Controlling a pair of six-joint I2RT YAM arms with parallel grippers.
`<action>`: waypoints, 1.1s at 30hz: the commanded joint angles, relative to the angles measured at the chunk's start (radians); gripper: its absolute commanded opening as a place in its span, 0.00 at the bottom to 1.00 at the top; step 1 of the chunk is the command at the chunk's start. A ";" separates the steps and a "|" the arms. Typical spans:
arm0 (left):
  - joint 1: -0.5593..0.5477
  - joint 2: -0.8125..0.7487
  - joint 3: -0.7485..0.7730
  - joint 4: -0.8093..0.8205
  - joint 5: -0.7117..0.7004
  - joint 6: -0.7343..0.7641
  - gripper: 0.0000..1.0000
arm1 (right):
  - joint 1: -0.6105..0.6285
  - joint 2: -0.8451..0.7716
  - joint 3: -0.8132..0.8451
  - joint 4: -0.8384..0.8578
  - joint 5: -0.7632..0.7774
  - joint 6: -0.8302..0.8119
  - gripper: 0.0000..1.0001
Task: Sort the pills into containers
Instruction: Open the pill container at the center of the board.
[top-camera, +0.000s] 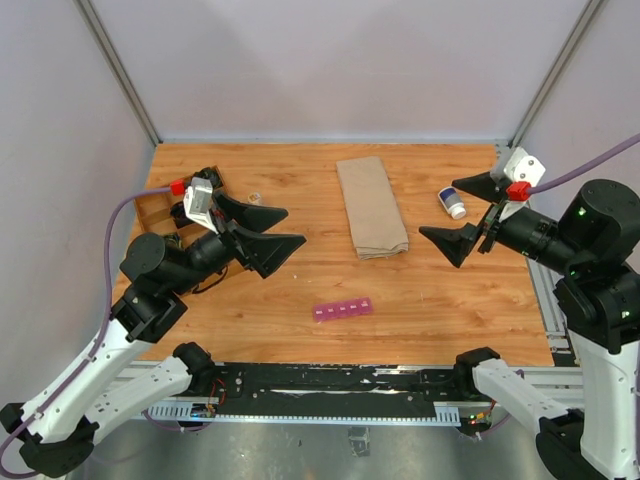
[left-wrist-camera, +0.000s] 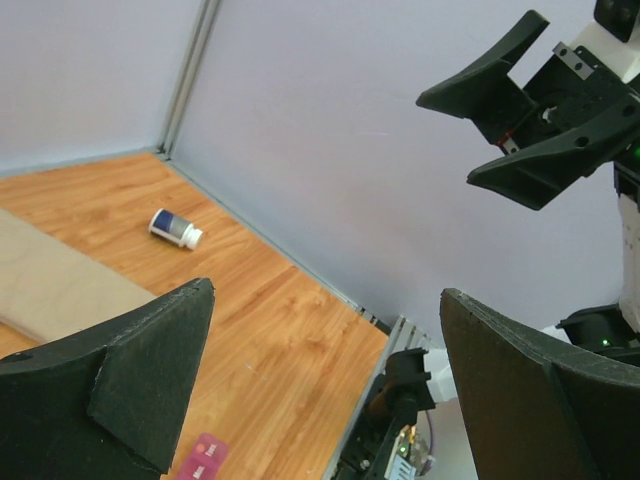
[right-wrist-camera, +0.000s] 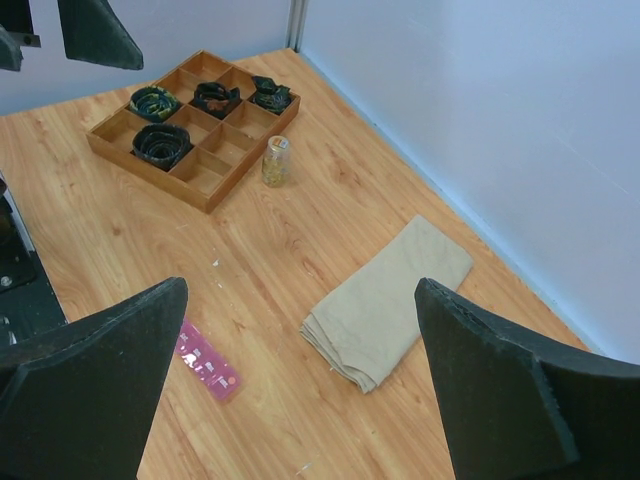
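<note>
Both arms are raised above the counter (top-camera: 300, 290) and neither holds anything. Our left hand (top-camera: 296, 226) hangs over the left half of the counter with its two dark fingers spread as wide as they go and pointing toward the middle. Our right hand (top-camera: 437, 210) hangs over the right half, just as wide apart and facing back toward the left one. The containers (top-camera: 342, 309) form one narrow pink strip of small square compartments. It lies flat on the wood near the front edge, roughly midway between the two arms and well apart from both hands. Behind it, toward the back wall, a folded tan cloth (top-camera: 372, 207) lies flat. A small bottle with a white cap (top-camera: 452, 203) lies on its side to the right of the cloth, under the right hand in the overhead view. At the far left a wooden divided tray (right-wrist-camera: 206, 172) holds dark coiled items in several compartments. A small clear jar (right-wrist-camera: 277, 160) with yellowish contents stands upright just beside the tray; we cannot tell what is inside it.
</note>
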 joint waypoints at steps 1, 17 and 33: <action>0.006 -0.027 0.036 -0.042 -0.022 0.008 0.99 | -0.014 -0.020 0.037 -0.012 0.024 0.046 0.99; 0.007 -0.038 -0.009 -0.073 -0.074 0.042 0.99 | -0.016 -0.003 0.005 0.019 0.031 0.100 0.98; 0.006 -0.057 -0.080 -0.006 -0.054 0.050 0.99 | -0.063 -0.008 -0.027 0.030 0.034 0.106 0.99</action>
